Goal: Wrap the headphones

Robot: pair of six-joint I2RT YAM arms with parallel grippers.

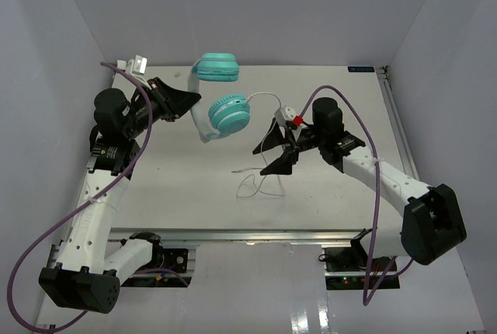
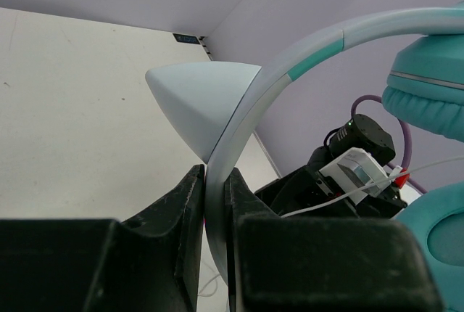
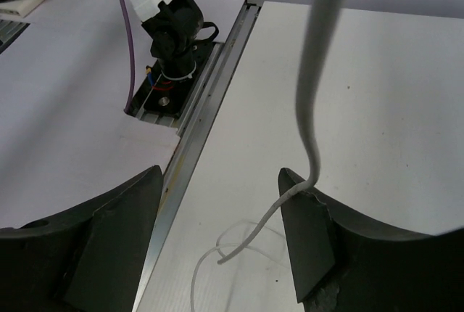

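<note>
The headphones are held up off the table at the back left, with one teal ear cup (image 1: 217, 66) above and the other (image 1: 229, 113) below. My left gripper (image 1: 192, 102) is shut on the pale headband (image 1: 197, 113), which passes between its fingers in the left wrist view (image 2: 217, 181). The thin pale cord (image 1: 264, 95) runs from the lower cup to my right gripper (image 1: 272, 151) and drops to a loose loop on the table (image 1: 250, 185). My right gripper (image 3: 217, 232) is open. The cord (image 3: 313, 101) hangs between its fingers, touching the right fingertip (image 3: 308, 203).
White enclosure walls surround the table on the left, back and right. A metal rail (image 1: 233, 234) runs along the near table edge, seen also in the right wrist view (image 3: 206, 120). The left arm's base (image 3: 170, 43) stands beyond it. The right arm's wrist (image 2: 355, 159) shows behind the headband.
</note>
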